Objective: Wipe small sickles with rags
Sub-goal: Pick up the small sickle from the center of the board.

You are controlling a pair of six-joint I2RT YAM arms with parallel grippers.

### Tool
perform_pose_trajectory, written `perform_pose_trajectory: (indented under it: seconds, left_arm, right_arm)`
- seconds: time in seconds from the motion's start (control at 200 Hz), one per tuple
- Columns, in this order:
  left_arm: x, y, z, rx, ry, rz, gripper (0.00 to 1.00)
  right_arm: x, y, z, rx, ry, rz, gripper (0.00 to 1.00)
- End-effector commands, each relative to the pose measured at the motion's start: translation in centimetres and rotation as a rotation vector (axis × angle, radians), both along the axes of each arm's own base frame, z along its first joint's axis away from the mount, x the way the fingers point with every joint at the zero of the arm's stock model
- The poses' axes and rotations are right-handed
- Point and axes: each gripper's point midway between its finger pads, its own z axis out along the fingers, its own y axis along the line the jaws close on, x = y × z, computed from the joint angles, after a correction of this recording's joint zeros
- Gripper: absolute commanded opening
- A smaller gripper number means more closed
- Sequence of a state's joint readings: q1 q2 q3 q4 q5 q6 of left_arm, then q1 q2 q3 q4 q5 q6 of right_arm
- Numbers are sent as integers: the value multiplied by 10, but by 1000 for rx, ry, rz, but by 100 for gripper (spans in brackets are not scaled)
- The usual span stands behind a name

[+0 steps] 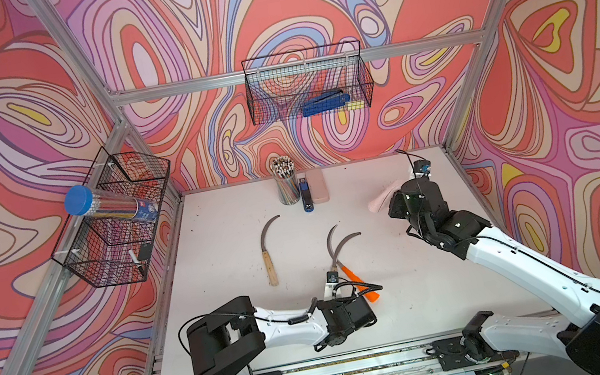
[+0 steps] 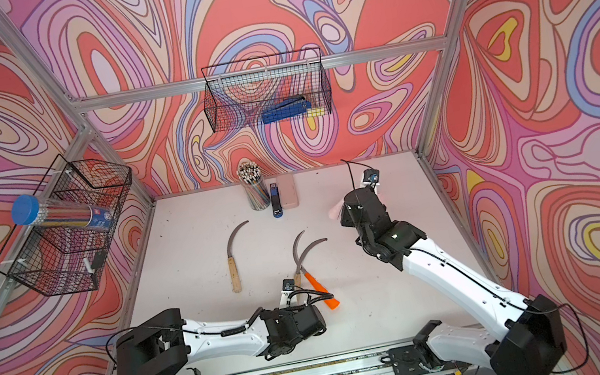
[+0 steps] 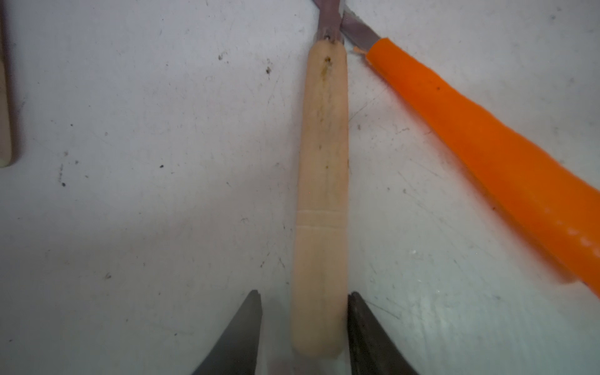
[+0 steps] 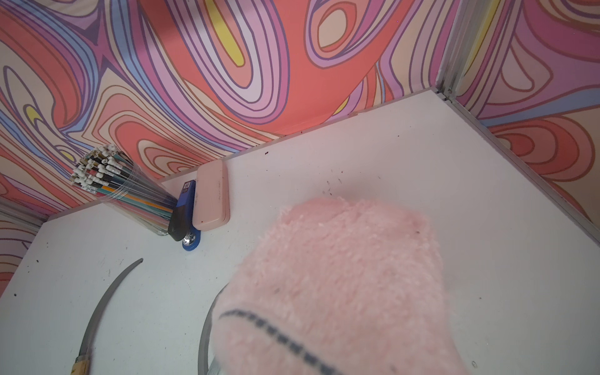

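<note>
While the left pincer (image 3: 303, 293) sits low over the white tabletop (image 1: 229, 313) near the lower middle of both top views, its two dark fingers (image 3: 240, 331) stand apart astride the butt of the pale wooden handle of one small sickle (image 3: 321, 194), a short tool with a thin curved dark-grey metal blade; in the left wrist view one finger (image 3: 367, 324) touches the handle's side and the other shows a sliver of tabletop between itself and the wood, so nothing is clamped yet. Just beside it lies the sickle with the bright orange handle (image 1: 361, 283), slanting away, and the two blades cross just past the handle necks; which blade lies on top I cannot tell. A third sickle (image 1: 270, 264), also wooden-handled, lies alone left of centre, well apart from both arms. Toward the upper right of the tabletop the right pincer (image 1: 392, 202) is clamped on the soft, fuzzy pale-pink rag (image 4: 341, 285), which hangs before the right wrist camera and pokes out toward the frame's left in both top views. By my reading the step in hand is picking up a sickle so it can be wiped. The next move calls for squeezing fully on the wooden handle, lifting it clear without dragging the crossed orange-handled sickle along, then bringing rag and blade together over open tabletop and stroking along the blade's flat rather than into its edge.
</note>
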State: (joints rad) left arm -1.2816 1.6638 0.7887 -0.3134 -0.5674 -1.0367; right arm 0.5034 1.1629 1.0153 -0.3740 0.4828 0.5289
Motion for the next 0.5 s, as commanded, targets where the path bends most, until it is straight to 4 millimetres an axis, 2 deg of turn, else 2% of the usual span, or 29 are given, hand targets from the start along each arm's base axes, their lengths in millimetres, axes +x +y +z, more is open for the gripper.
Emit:
perform_pose_trajectory:
  seconds: [0.0,0.08,0.205,0.366,0.496]
  left_arm:
    - [5,7,5,-11,-35,-4,45]
    - [7,-3,2,-75,-34,-37,43]
    - [10,-12,-2,-82,-54,-93,44]
    - [15,-9,-8,-94,-94,-109,45]
    - [15,-10,-6,-100,-112,-135,40]
  right_arm:
    - [3,-2,9,12,-27,-17,0]
    - [4,-2,8,6,-29,-20,0]
    - [5,2,7,12,-17,-5,0]
    - [7,2,4,5,-10,-5,0]
    - [9,4,3,5,0,1,0]
